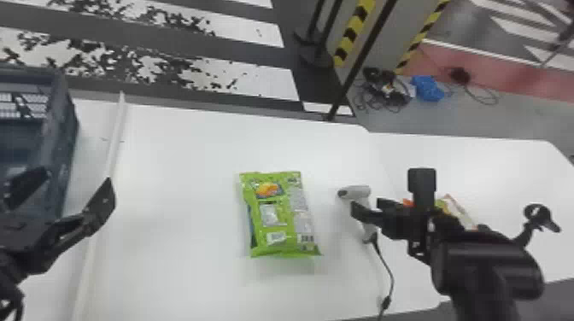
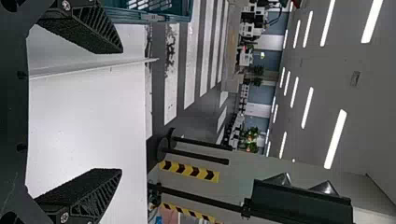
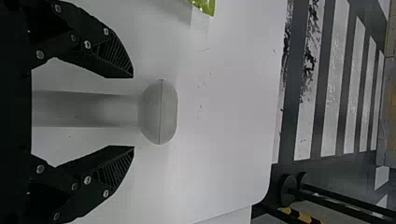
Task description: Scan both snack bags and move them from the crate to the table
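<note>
Status: green snack bag (image 1: 277, 215) is out of the crate (image 1: 64, 132), flat mid-bench (image 1: 179, 222), barcode side up. Colourful packet (image 1: 460, 210) sits on the right, partly hidden behind the right arm; probably the other snack bag, placed, can't confirm. If so, the moving part looks basically done for both.

Scans: nothing shows a read, so can't tell what's been logged. My read: the right packet is finished, the green one is waiting for its scan.

Right gripper (image 3: 133, 112) is at the scanner (image 3: 159, 112), right of the green bag, fingers wide, one each side of the handle, no grip. Left gripper (image 2: 121, 111) is on the left near the crate, fingers wide, empty.

Left to do, likely: leave scanner, go to green bag. Crate's inside mostly can't be seen, so no call on leftovers.
</note>
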Action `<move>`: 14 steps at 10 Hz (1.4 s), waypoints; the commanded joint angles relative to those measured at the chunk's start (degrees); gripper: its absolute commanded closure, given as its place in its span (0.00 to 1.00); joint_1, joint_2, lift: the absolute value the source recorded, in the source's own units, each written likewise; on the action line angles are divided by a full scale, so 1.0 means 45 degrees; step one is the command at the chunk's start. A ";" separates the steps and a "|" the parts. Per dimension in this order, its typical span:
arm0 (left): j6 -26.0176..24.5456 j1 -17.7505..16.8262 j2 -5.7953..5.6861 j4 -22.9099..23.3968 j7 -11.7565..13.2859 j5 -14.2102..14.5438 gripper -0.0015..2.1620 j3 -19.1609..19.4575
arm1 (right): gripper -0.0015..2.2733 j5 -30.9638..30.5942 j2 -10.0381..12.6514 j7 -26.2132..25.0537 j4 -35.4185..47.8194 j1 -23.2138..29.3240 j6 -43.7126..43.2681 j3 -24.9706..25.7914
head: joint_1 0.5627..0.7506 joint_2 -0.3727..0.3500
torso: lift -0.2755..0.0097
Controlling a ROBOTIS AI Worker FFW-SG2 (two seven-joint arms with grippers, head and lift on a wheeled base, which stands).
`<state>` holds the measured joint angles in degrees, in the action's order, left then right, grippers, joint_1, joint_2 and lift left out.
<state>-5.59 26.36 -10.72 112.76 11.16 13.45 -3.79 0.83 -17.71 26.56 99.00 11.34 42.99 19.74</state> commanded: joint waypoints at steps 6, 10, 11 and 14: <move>0.0000 0.0001 0.0000 -0.0019 -0.0019 0.0000 0.04 -0.0018 | 0.05 0.3878 0.0343 0.3415 0.1750 0.0820 0.3836 0.1863 | 0.70 0.12 | 0.66; 0.0000 0.0001 0.0019 -0.0078 0.0001 0.0000 0.04 -0.0018 | 0.06 0.3370 0.0030 0.4567 0.0031 0.0117 0.4031 0.0379 | 0.70 0.20 | 0.66; 0.0000 0.0001 0.0000 -0.0097 -0.0019 0.0000 0.04 -0.0018 | 0.05 0.3077 0.0030 0.4704 -0.0203 0.0019 0.3914 -0.0031 | 0.70 0.21 | 0.66; 0.0000 0.0001 0.0019 -0.0117 0.0001 0.0000 0.04 -0.0018 | 0.04 0.2608 -0.0067 0.5094 -0.0692 -0.0352 0.3484 -0.0969 | 0.70 0.26 | 0.66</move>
<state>-5.59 26.36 -10.63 112.23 11.15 13.45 -3.87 12.76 -17.86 49.33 96.18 10.11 58.75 16.14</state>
